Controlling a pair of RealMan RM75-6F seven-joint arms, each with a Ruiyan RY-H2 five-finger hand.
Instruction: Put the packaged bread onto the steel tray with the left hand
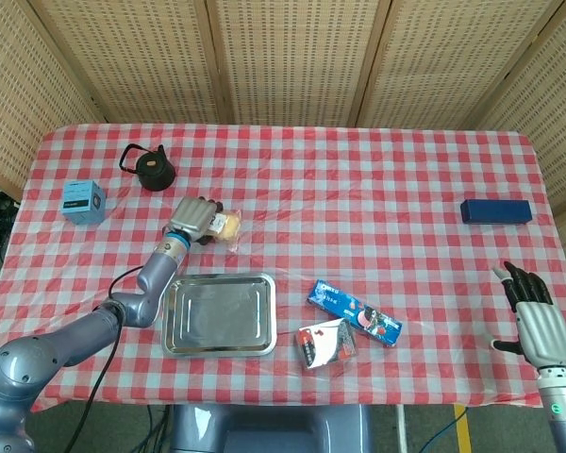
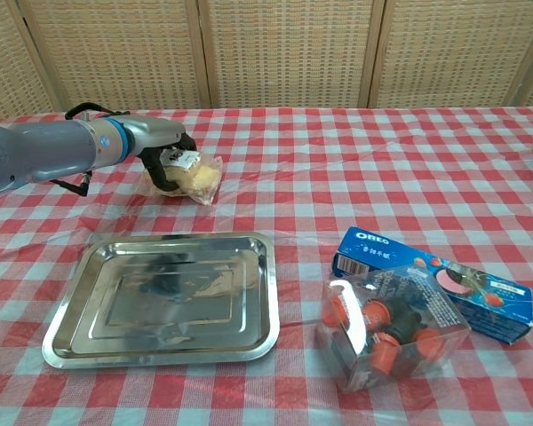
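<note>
The packaged bread (image 1: 228, 225) (image 2: 201, 177), pale buns in clear wrap with a white label, lies on the checked cloth just beyond the steel tray (image 1: 219, 313) (image 2: 160, 302). My left hand (image 1: 193, 219) (image 2: 164, 164) covers its left end, and the fingers curl around the packet and grip it. Nothing lies in the tray. My right hand (image 1: 538, 321) hovers at the table's near right corner with fingers spread, holding nothing; only the head view shows it.
A black kettle (image 1: 149, 168) and a light blue box (image 1: 82, 200) stand at the far left. An Oreo box (image 1: 354, 313) (image 2: 426, 275) and a clear pack of small bottles (image 1: 325, 343) (image 2: 391, 333) lie right of the tray. A dark blue box (image 1: 495, 210) sits far right.
</note>
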